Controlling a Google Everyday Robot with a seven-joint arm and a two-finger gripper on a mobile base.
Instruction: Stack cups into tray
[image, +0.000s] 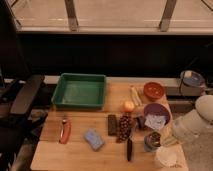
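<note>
Dark windows run along the back, and below them the wooden counter (75, 150) is crowded, so stay with me. Your gripper (166, 140) sits at the end of the white arm (192, 124), low over the front right corner, just beside the mid-sized blue round cup (149, 144). Spread or pressed together? I cannot tell from this angle, so don't trust it as gripping anything yet.

Something dark shows in the mouth of that blue cup, possibly the smallest dark cup nested there, but I cannot say for sure. The largest white round cup (166, 157) stands just in front of the gripper, near the counter's edge. The large green rectangular plastic tray (59, 95) is well apart, at the far left rear, with no cup in it.

My read: you're in among the cups, perhaps nesting a dark one in the blue one. If you have hold of anything there, let it go fully, then take one cup by the rim. Watch the white cup, because a sideways nudge could push it off the edge.

Lift high before you travel. The wide purple bowl (156, 111) sits just behind, and the bunch of dark grapes (124, 127) lies on the line to the tray. Clear its raised side, then lower gently.
</note>
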